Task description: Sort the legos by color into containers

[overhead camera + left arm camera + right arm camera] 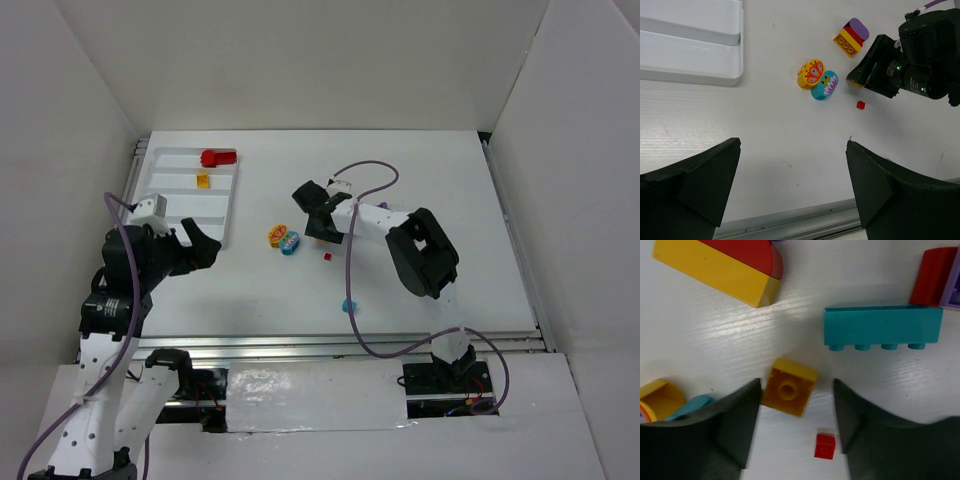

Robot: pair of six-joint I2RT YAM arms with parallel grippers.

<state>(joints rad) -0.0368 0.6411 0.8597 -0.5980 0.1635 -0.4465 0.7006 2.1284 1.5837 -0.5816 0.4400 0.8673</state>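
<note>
In the right wrist view my right gripper [796,400] is low over the table, its jaws on either side of a small yellow square lego [788,386]. The left finger touches the brick and the right finger stands apart from it, so nothing is gripped. A tiny red lego [825,446] lies between the fingers, nearer the wrist. A long teal lego [882,326] and a yellow-and-red one [720,265] lie just beyond. The white tray of containers [150,175] holds a red lego [217,157] and a yellow one [203,181]. My left gripper [792,190] hovers open and empty beside the tray.
A rounded orange butterfly lego [810,73] and a rounded teal one [824,85] lie touching, between the tray [690,50] and the right gripper [315,215]. A small teal piece [349,306] lies near the table's front edge. White walls enclose the table.
</note>
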